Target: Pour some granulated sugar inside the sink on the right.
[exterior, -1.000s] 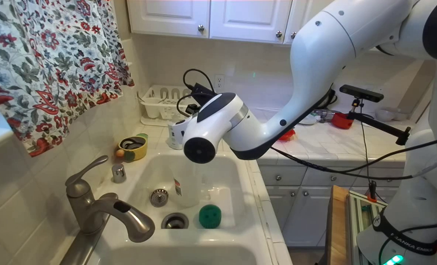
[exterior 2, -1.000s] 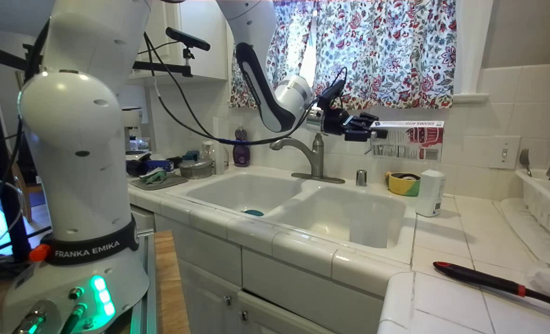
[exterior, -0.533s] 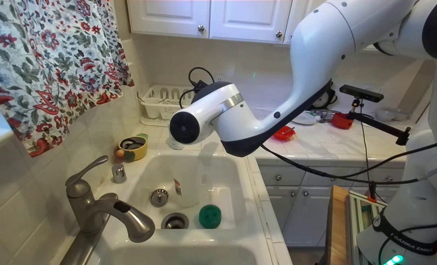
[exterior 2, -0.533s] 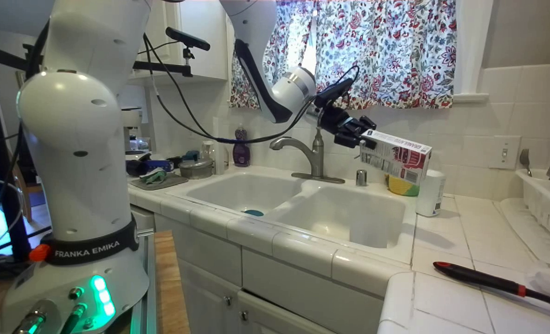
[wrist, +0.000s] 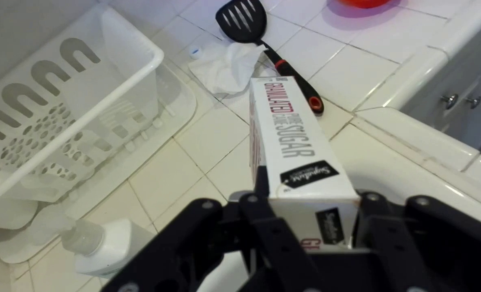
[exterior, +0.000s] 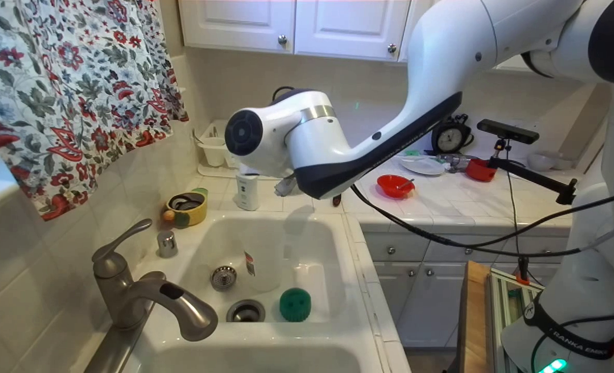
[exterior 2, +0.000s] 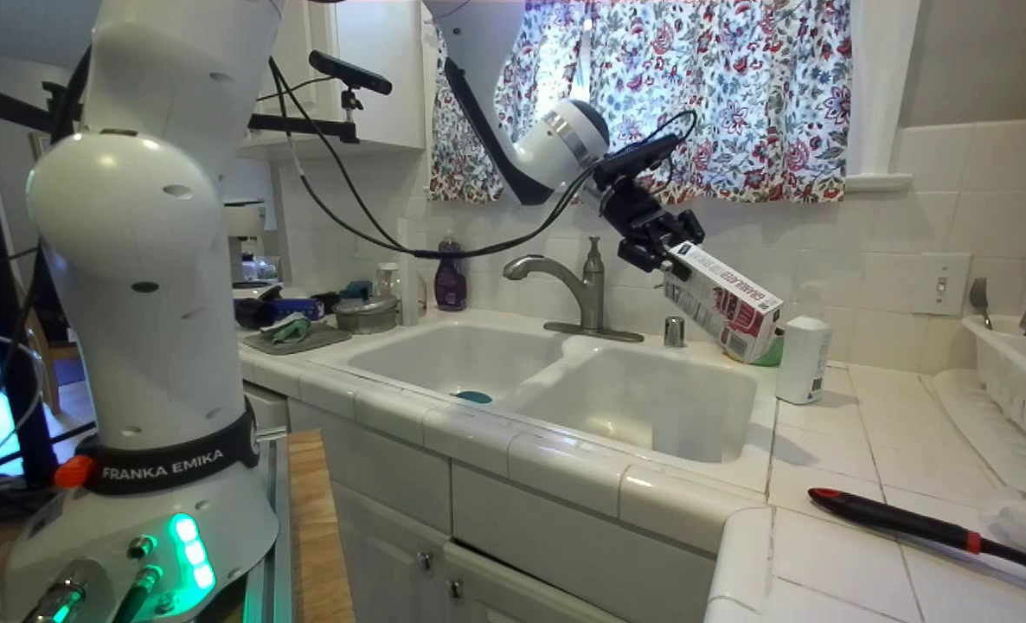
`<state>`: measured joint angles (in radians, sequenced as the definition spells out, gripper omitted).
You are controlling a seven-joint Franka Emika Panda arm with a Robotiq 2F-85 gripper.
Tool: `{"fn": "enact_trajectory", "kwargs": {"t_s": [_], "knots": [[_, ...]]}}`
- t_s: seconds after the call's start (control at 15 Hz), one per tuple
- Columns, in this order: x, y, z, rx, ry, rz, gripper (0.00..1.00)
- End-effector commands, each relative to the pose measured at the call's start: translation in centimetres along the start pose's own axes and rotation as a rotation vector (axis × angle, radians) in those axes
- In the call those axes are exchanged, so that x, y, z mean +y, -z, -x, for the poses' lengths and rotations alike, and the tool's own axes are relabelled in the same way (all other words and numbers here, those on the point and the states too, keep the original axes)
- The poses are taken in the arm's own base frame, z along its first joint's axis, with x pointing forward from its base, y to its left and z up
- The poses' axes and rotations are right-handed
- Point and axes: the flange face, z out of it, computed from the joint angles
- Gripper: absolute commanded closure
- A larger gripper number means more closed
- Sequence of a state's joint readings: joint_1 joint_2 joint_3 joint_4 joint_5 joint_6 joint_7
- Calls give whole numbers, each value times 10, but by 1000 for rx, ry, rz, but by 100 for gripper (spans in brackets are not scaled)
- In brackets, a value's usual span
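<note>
The granulated sugar is a white box with red and grey print [exterior 2: 729, 298]. It also shows in the wrist view [wrist: 289, 121], marked granulated sugar. My gripper [exterior 2: 679, 255] is shut around the near end of the box, with a finger on each side in the wrist view [wrist: 311, 202]. The box hangs in the air, its far end tilted down, by the back right corner of the sink. The white sink's right basin [exterior 2: 625, 381] shows in both exterior views [exterior: 320, 243]. The arm hides the gripper and box in an exterior view. I see no sugar falling.
A white dispenser bottle [exterior 2: 803, 359] stands close to the box's low end. A yellow pot [exterior: 188, 210] and the faucet [exterior: 167, 295] stand along the back. A green round thing [exterior: 295, 304] lies in the basin. A dish rack [wrist: 131, 81] and black spatula [wrist: 242, 20] are beyond.
The box has swung from about level to clearly tilted, its far end going down. The wrist has risen and turned. The grip on the box is kept.
</note>
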<state>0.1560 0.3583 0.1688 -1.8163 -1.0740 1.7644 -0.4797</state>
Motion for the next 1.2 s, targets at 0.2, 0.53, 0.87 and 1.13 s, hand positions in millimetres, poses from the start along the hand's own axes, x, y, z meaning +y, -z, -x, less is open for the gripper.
{"fn": "enact_trajectory", "kwargs": {"t_s": [0.2, 0.53, 0.87, 1.13], "knots": [[68, -17, 76, 217, -81, -222, 91], [97, -64, 119, 415, -188, -394, 91], [100, -105, 144, 490, -356, -508, 91], [99, -118, 148, 446, -405, -467, 66]]}}
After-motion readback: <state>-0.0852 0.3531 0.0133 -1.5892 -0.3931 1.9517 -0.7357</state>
